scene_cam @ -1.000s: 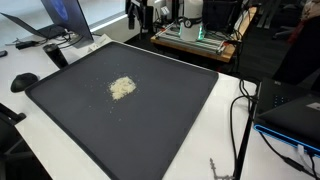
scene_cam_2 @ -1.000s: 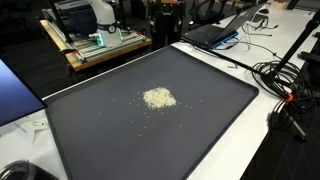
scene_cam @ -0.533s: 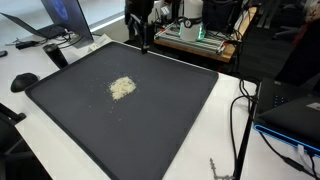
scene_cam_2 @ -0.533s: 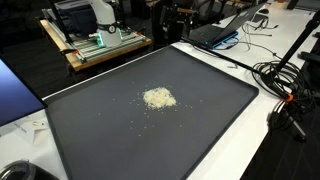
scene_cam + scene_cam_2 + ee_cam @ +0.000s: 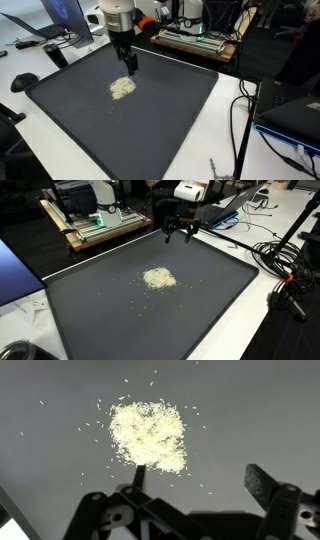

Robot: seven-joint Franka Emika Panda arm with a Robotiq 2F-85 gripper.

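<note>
Hanging wide open and empty above the large dark grey flat mat (image 5: 150, 130), the jaws stand near the small pile of pale loose grains (image 5: 122, 88), which lies heaped around the mat's middle, the mat resting on a white desk (image 5: 222, 125).

Grain pile (image 5: 148, 435) cream-white; mat (image 5: 170, 110) dk grey, poss. black.

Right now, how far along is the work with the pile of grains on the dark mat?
Done: nothing visible yet; the pile of grains lies in one heap on the dark mat. In hand: the gripper hovers above the mat near the pile, jaws open and empty. Left: any contact with the grains, it seems.
</note>
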